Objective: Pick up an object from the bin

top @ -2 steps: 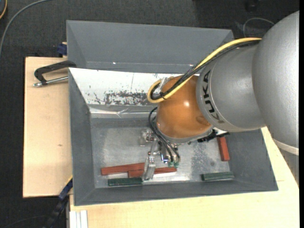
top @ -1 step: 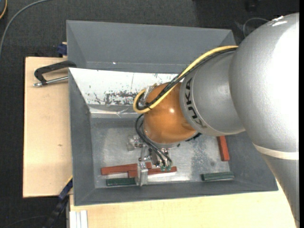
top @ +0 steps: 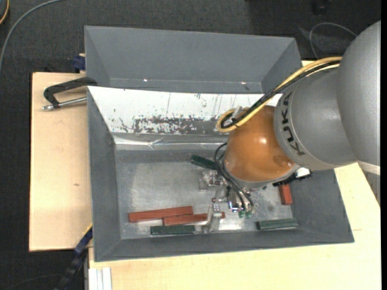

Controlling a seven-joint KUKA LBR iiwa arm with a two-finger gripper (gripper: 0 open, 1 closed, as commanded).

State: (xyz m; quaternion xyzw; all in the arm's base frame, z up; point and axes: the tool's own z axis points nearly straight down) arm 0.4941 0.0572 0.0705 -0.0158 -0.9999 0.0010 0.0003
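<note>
Hanging low by the red bars is the end effector, spread unclear.

The gripper is hanging low in the grey bin, toward six o'clock. A long red-brown bar is lying at its nine o'clock, a dark green bar at four, and a small red block at two.

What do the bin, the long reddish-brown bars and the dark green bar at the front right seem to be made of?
Bin: sheet metal, it seems; matt grey, with scuffed, speckled wear on the back wall.
Reddish-brown bars: perhaps painted wood or plastic; flat, even colour, no shine.
Dark green bar: likely the same; matt.
</note>
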